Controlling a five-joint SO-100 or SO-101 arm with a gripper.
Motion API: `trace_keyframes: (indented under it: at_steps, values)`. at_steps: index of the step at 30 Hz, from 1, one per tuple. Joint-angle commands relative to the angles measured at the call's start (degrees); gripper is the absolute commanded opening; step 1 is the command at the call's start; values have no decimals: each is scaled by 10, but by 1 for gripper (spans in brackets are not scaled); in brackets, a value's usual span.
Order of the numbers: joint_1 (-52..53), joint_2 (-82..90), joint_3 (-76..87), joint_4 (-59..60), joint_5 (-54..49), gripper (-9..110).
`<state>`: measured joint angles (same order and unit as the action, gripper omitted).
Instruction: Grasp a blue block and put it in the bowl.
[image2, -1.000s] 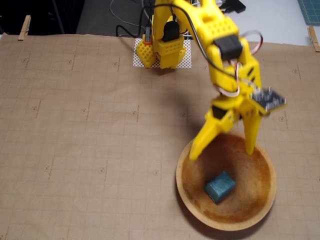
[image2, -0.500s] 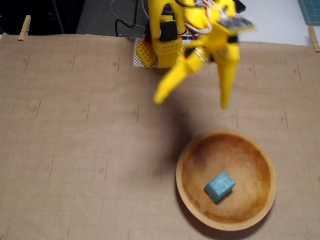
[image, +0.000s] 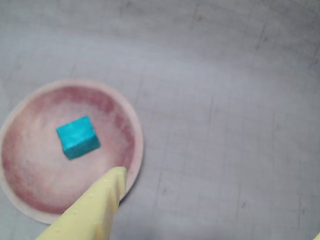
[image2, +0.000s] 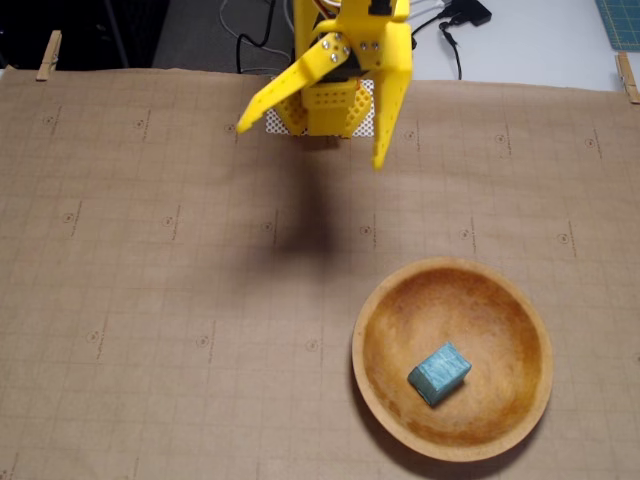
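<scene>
- Blue block (image2: 439, 373) sits inside the wooden bowl (image2: 378, 300), a little toward the near side of the bowl's floor in the fixed view, resting tilted on its corner line against the grainy inside.
- Wrist view catches the same block (image: 77, 137) near the middle of the bowl (image: 134, 127), touching nothing but the wood.
- Yellow gripper (image2: 308, 145) hangs well apart from the bowl, up by the arm's base at the far edge of the brown gridded paper (image2: 150, 280).
- Its two fingers are spread wide, nothing between them.
- One yellow finger (image: 95, 205) pokes in from the bottom of the wrist view, its tip overlapping the bowl's rim in the picture.
- A dark shadow lies on the paper below the gripper.
</scene>
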<state>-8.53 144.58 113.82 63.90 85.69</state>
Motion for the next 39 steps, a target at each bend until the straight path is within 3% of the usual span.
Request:
trace_keyframes:
  at_steps: [1, 11, 17, 20, 27, 39]
  values:
    - [3, 33, 25, -55, -2, 55]
    - [20, 104, 197, -176, -3, 54]
    - [26, 135, 249, -199, -3, 35]
    - [55, 194, 295, -204, 4, 18]
    - [87, 287, 378, -204, -1, 1]
    - [87, 391, 501, -205, 4, -3]
